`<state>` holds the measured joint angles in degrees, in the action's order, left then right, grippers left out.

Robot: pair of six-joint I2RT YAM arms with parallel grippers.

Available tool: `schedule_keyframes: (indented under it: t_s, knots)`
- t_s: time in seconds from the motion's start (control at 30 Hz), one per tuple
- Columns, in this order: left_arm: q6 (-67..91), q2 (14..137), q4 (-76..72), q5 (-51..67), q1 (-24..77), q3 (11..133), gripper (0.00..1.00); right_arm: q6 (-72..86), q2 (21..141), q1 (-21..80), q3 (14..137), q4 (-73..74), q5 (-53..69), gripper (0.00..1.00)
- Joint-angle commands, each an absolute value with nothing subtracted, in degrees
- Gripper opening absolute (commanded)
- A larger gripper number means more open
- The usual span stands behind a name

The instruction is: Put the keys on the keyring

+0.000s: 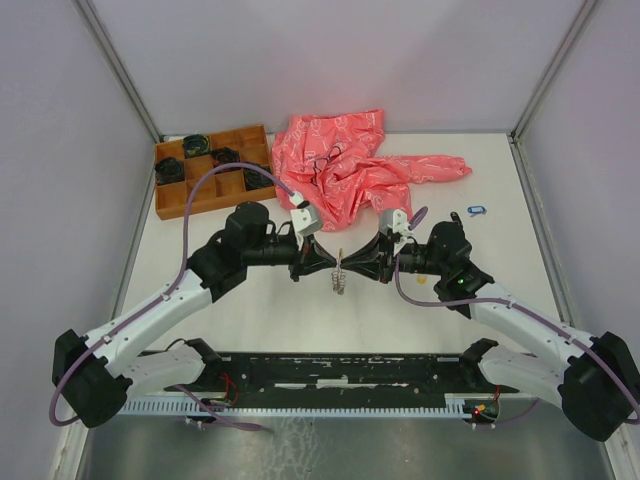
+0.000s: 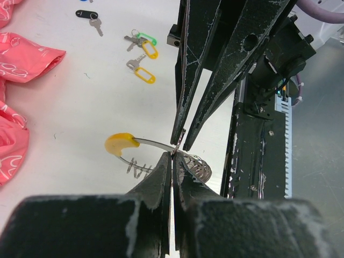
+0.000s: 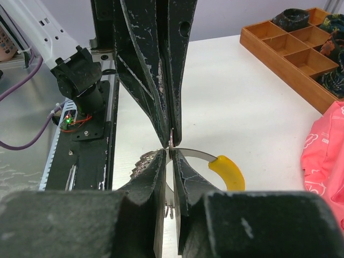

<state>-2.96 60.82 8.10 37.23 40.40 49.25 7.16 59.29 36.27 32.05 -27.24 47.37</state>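
The keyring (image 1: 340,282), silvery coiled wire with a yellow segment (image 2: 120,143), hangs above mid-table between both grippers. My left gripper (image 1: 327,268) and right gripper (image 1: 355,268) meet tip to tip, each shut on the ring's flat band. In the left wrist view my own tips (image 2: 173,156) pinch the band (image 2: 153,143) beside the coil (image 2: 198,167). In the right wrist view my tips (image 3: 169,153) pinch it near the yellow segment (image 3: 228,172). A thin silver edge (image 3: 171,137) shows in the left fingers; I cannot tell what it is. Loose keys lie on the table with green (image 2: 145,38), yellow (image 2: 145,76) and black (image 2: 86,14) tags.
A blue-tagged key (image 1: 476,210) lies at the right. A crumpled pink plastic bag (image 1: 350,165) lies at the back centre. A wooden compartment tray (image 1: 159,182) with dark coiled bundles (image 1: 195,146) stands at the back left. A black base rail (image 1: 340,370) runs along the near edge.
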Motion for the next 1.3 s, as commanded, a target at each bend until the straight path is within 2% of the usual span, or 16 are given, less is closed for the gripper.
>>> schedule_keyframes:
  t_s: [0.0,0.4,0.73,0.9,1.27]
  knots:
    - [-6.2,61.5,8.8,34.7,40.8,52.7,0.03,6.8,57.5,36.6,35.2,-28.0,47.9,0.18]
    - [-6.6,62.0,9.4,34.2,41.9,53.2,0.03,6.3,57.5,36.7,36.0,-26.5,47.9,0.19]
    - [-7.1,61.4,7.9,34.8,42.1,52.3,0.03,4.3,58.4,36.7,37.1,-23.0,48.0,0.01]
    - [-6.3,58.6,1.6,33.7,42.1,47.8,0.19,5.6,58.1,36.6,36.1,-25.2,47.3,0.01]
    - [-2.8,54.1,-10.6,35.0,39.8,39.5,0.31,8.1,56.8,36.4,33.3,-31.6,46.9,0.01]
